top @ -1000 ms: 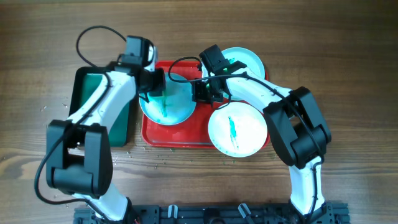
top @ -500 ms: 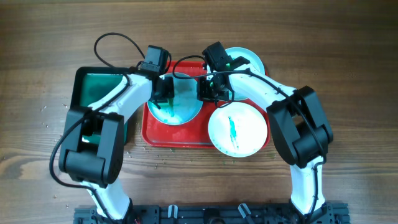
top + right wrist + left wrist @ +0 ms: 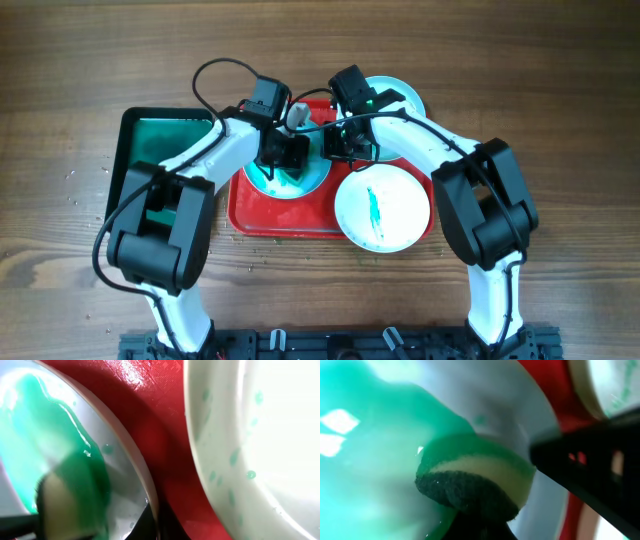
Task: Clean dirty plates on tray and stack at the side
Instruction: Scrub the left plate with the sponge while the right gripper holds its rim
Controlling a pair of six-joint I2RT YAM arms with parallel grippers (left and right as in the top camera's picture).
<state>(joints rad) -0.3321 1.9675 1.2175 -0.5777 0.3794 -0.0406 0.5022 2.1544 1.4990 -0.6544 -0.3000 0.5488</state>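
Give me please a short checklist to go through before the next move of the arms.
1. Sponge held in the left jaws and touching the left plate: ok.
2. Left plate clean: not ok, wet green covers its middle.
3. Right jaws gripping its rim: ok.
4. Front plate clean: not ok, it has a green streak, and it overhangs the red tray.
5. Back plate clean: cannot tell, mostly hidden.
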